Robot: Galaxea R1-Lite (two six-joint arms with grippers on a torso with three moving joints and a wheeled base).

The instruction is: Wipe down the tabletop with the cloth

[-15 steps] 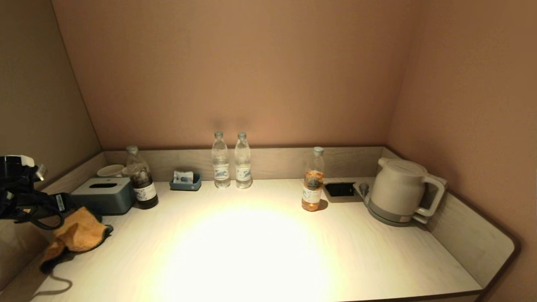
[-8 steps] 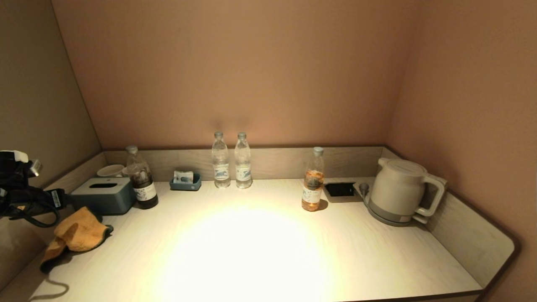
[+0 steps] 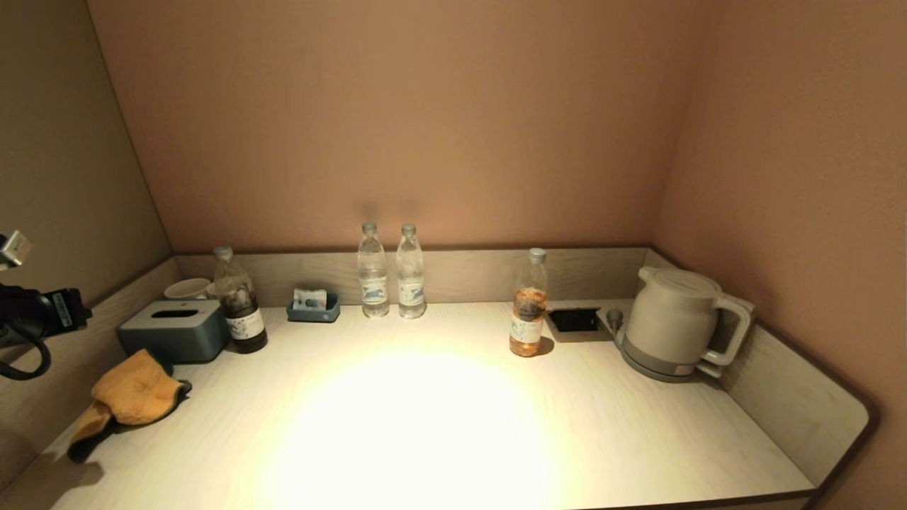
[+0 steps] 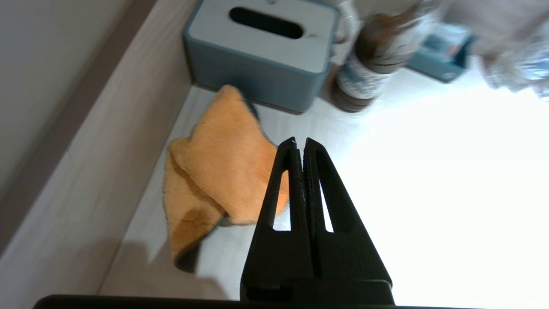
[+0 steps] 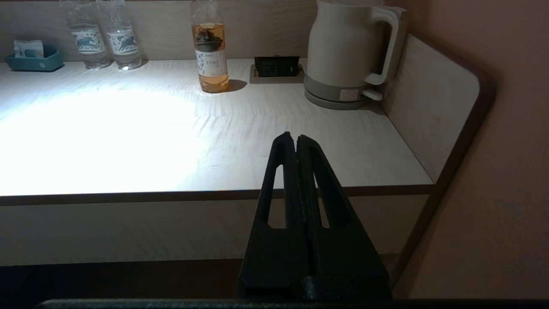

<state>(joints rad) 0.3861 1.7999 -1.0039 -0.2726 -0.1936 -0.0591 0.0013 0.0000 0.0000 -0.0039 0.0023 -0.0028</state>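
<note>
An orange cloth (image 3: 131, 395) lies crumpled on the pale tabletop (image 3: 425, 425) at the far left, in front of the tissue box; it also shows in the left wrist view (image 4: 218, 176). My left gripper (image 4: 299, 141) is shut and empty, held in the air above and clear of the cloth. In the head view only the left arm's wrist (image 3: 35, 315) shows at the left edge. My right gripper (image 5: 296, 136) is shut and empty, parked above and in front of the table's front edge, out of the head view.
A grey-blue tissue box (image 3: 176, 329), a dark bottle (image 3: 239, 301), a cup (image 3: 186, 288) and a small blue tray (image 3: 313, 306) stand at the back left. Two water bottles (image 3: 391, 270), an amber bottle (image 3: 529, 304), a socket (image 3: 574, 320) and a kettle (image 3: 677, 322) stand at the back.
My left arm has drawn back to the left and upward, away from the cloth. The cloth lies where it was, free of the gripper. The right arm has not moved.
</note>
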